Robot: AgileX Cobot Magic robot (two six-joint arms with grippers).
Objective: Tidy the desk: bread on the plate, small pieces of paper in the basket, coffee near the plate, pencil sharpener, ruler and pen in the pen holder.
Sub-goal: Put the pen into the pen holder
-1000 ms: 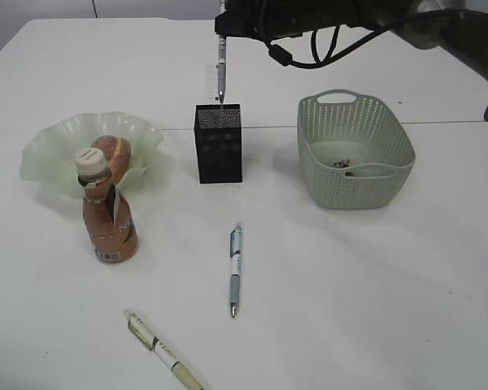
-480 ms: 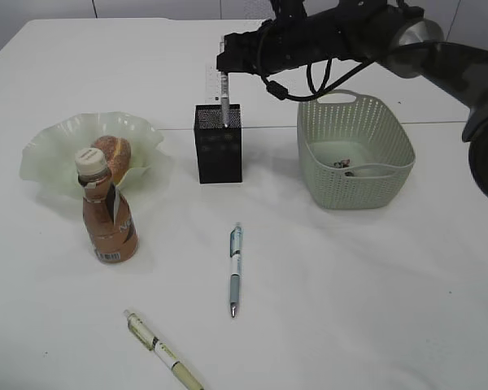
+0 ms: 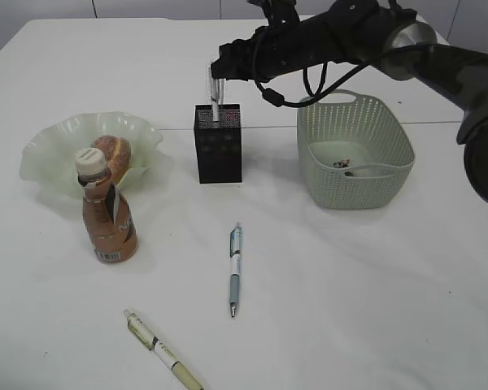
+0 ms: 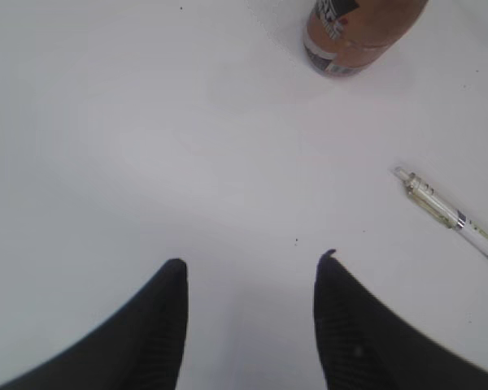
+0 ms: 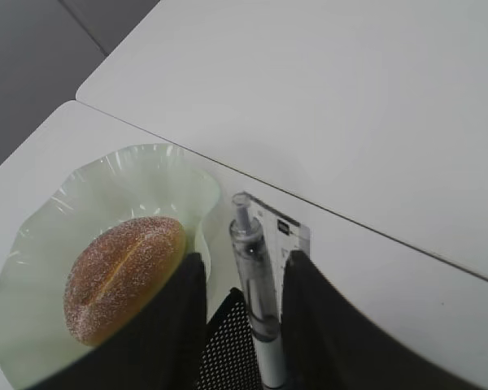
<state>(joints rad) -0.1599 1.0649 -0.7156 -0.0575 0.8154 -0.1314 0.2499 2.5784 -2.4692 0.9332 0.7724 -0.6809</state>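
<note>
The right end effector (image 3: 218, 75) stands released around a pen (image 5: 256, 288) already sunk in the pen holder (image 3: 219, 143); lift straight up to clear it. Two pens remain on the bench (image 3: 374, 284).

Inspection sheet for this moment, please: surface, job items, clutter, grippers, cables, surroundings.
Surface: white desk, seam line across it.
Job's things: bread on plate; coffee upright beside plate; paper bits in basket; ruler and a pen standing in pen holder; blue pen and yellow pen lying on desk.
Clutter: nothing seen.
Grippers: left gripper open, empty, above bare desk; right gripper over holder, fingers either side of the pen with gaps.
Cables: black loops on right arm.
Surroundings: grey floor beyond the desk.
</note>
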